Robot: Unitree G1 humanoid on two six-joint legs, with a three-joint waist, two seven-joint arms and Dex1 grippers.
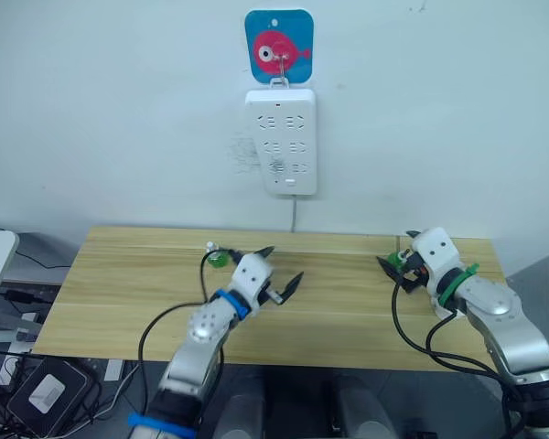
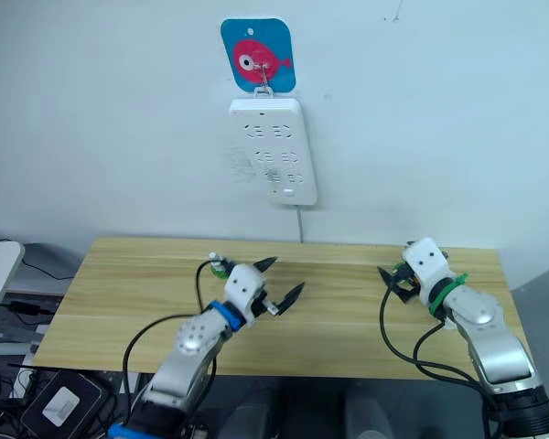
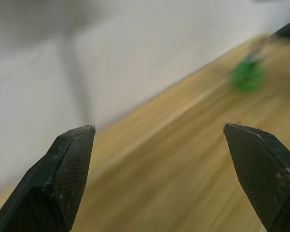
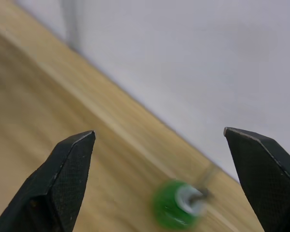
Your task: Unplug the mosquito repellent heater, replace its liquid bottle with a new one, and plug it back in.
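Left gripper (image 1: 279, 268): jaws apart, empty.
Right gripper (image 4: 159, 180): jaws apart over wick bottle (image 4: 176, 205).
Handling: light, slippery; likely grip its round body.

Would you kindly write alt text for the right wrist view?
An uncapped green bottle with a thin dark wick stands upright on the wooden table, between and just beyond the open right gripper. A pale wall rises behind the table edge.

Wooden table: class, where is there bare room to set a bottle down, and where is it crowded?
The table is bare between the left gripper and right gripper, and along its left end. It is crowded at the capped green bottle and the uncapped green bottle.
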